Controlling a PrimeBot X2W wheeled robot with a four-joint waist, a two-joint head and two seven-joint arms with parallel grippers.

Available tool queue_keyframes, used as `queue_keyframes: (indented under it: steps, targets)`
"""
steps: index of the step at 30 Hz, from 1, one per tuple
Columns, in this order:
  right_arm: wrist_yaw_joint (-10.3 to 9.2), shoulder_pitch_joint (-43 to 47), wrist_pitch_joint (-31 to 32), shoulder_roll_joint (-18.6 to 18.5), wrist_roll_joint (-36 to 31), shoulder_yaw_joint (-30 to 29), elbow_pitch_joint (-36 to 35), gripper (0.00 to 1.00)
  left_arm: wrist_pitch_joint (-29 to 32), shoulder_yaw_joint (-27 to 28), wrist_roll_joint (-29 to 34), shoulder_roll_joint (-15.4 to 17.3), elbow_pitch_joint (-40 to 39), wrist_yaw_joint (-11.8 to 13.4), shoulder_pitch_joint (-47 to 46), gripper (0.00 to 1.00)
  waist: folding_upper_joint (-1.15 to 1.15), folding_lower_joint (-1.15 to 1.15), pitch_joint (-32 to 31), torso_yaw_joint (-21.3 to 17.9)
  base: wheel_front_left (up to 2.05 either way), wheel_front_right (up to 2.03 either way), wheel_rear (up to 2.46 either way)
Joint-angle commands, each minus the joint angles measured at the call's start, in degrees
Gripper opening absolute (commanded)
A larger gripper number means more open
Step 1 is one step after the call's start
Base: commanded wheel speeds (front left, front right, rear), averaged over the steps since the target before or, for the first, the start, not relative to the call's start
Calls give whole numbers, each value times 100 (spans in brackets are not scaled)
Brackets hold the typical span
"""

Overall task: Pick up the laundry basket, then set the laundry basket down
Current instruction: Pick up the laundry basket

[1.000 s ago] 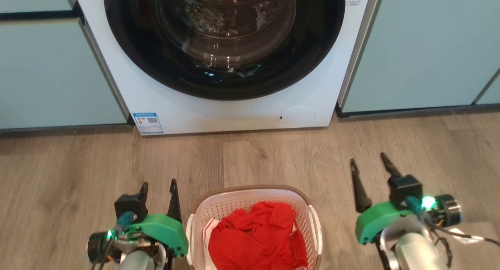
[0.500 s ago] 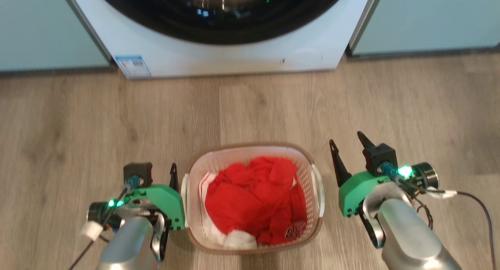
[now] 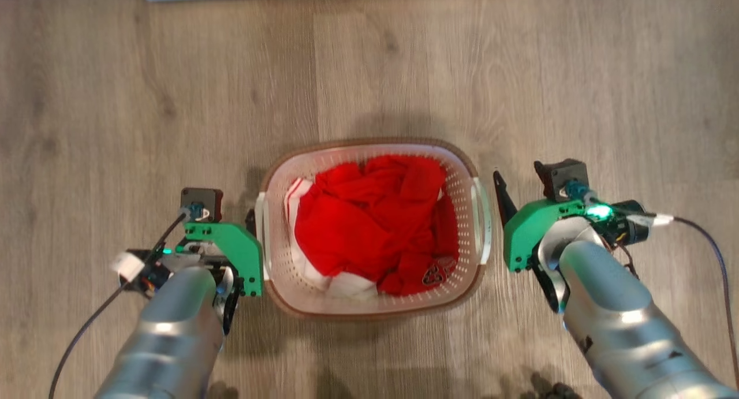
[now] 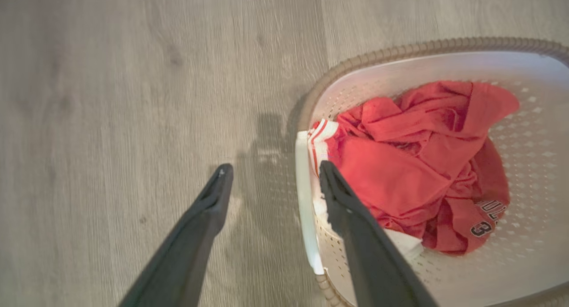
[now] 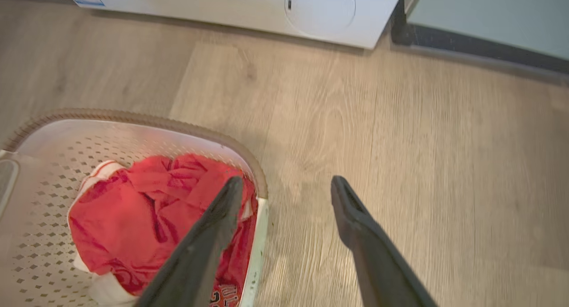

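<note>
The head camera has tipped down, and the left gripper (image 4: 274,169) and right gripper (image 5: 286,180) have drawn in beside the one laundry basket (image 3: 369,315) on the floor (image 3: 173,99). Each spreads its two fingers (image 4: 209,209) astride one white handle (image 4: 304,200). One red garment (image 3: 369,226) lies inside.

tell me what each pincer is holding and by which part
Nothing is held. The left pincer and the right pincer are open, each lined up on a side handle of the laundry basket.
</note>
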Motion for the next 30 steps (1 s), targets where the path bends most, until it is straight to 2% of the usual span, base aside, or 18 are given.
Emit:
queue_keyframes:
  steps: [1,8,19,30]
  targets:
    - [40,-36,53,75,130,159,33,100,53,46,-28,118,8,-46,-75,100,0,-2,286,-3,0,0,0]
    - [40,-418,541,93,857,770,623,100,585,-400,-146,118,159,-439,-265,100,0,-2,688,10,0,0,0]
    - [40,-744,956,95,1805,1416,775,100,1005,-767,-242,118,237,-419,-600,100,0,-2,1166,-11,0,0,0]
    - [40,-1228,1079,96,2350,1753,978,100,1285,-982,-273,118,269,-487,-1006,100,0,-2,1715,-40,0,0,0]
